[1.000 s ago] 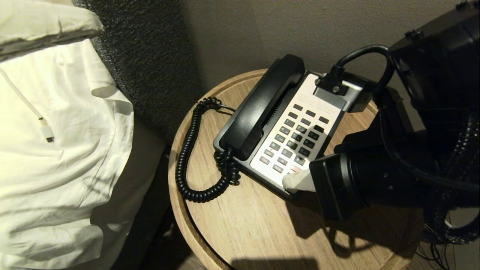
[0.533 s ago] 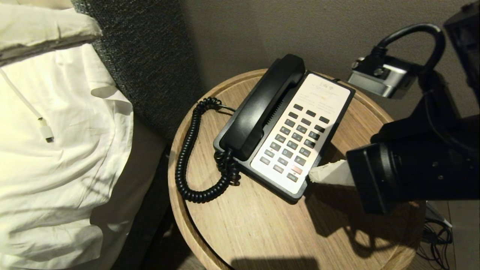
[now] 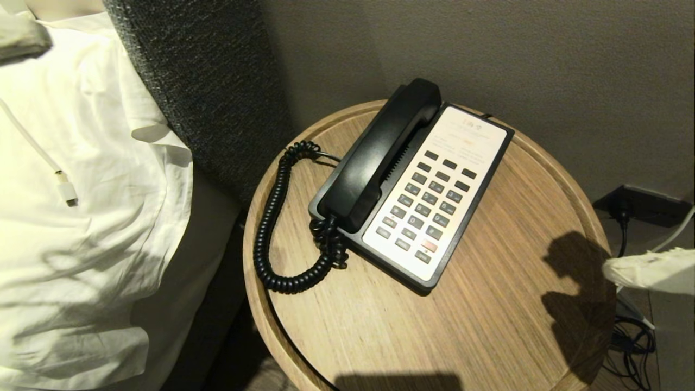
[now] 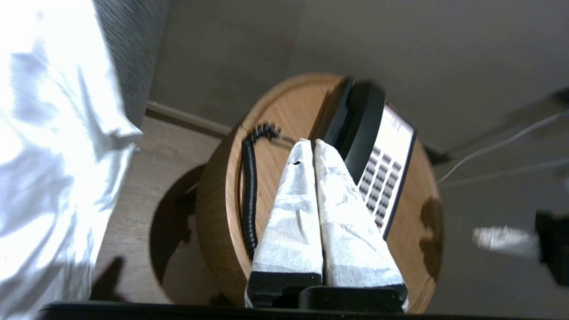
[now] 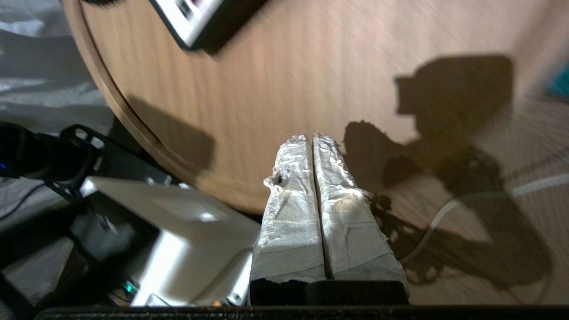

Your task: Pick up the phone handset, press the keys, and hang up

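The phone handset (image 3: 380, 157) is lying cradled — both tools, left tool (image 4: 310, 144) and right tool (image 5: 311, 138), are hanging closed and empty; next comes drawing both arms back.

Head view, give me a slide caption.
Handset resting on the phone on a round table; right gripper at the edge.

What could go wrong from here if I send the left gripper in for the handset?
The left gripper is shut, so it probably has to open first or it may just shove the phone handset off its cradle. The coiled cord loops loosely across the table and could snag or drag the phone base. The right gripper sits near the table's edge.
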You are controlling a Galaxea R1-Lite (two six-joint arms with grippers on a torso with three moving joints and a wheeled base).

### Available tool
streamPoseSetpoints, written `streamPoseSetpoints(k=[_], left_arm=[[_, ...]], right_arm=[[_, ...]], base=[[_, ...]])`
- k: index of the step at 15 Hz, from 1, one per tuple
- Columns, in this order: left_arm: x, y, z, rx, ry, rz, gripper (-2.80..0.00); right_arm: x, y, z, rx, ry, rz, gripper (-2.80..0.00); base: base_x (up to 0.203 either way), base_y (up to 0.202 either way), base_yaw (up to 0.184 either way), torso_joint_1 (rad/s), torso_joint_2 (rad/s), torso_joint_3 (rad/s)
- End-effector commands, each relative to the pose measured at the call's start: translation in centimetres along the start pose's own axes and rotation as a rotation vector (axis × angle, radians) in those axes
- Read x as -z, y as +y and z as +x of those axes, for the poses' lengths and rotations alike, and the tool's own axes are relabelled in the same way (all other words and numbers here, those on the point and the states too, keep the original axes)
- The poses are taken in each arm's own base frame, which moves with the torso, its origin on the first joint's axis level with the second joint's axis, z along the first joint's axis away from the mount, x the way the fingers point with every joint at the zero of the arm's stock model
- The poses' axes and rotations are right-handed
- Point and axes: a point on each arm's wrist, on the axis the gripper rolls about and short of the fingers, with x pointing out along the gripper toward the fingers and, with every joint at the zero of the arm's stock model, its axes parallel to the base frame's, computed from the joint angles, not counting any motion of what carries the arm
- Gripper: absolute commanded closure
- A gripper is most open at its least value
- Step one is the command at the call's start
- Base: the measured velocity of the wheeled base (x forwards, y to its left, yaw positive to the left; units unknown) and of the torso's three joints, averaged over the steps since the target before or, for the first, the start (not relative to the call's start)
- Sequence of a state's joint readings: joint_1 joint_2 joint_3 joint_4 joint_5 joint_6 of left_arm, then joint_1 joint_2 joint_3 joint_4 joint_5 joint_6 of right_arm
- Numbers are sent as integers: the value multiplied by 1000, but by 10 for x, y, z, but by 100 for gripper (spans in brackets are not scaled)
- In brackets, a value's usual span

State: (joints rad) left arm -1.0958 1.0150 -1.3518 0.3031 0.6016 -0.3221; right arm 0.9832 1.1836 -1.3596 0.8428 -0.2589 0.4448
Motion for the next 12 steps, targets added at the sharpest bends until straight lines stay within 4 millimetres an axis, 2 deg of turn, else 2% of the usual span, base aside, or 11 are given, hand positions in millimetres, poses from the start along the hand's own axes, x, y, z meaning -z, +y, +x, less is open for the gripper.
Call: streamPoseSetpoints(k=[1, 4, 6, 9, 12], left_arm=[[-23, 9, -21, -8, -62, -61, 0], [-48, 24, -53, -71, -117, -136, 0], [-49, 34, -70, -157, -137, -159, 0], [-43, 45, -100, -299, -184, -154, 0], [-20, 57, -144, -409, -181, -139, 0]], right_arm=[[25, -24, -40, 0, -58, 29, 0], [58, -50, -69, 50, -71, 50, 0], [74, -61, -83, 88, -77, 81, 0], [99, -75, -105, 140, -90, 121, 0], [131, -83, -124, 217, -122, 186, 0]], base=[[0, 0, 0, 0, 0, 0], [0, 0, 0, 0, 0, 0], [0, 0, 0, 0, 0, 0], [0, 0, 0, 0, 0, 0], [0, 0, 0, 0, 0, 0]])
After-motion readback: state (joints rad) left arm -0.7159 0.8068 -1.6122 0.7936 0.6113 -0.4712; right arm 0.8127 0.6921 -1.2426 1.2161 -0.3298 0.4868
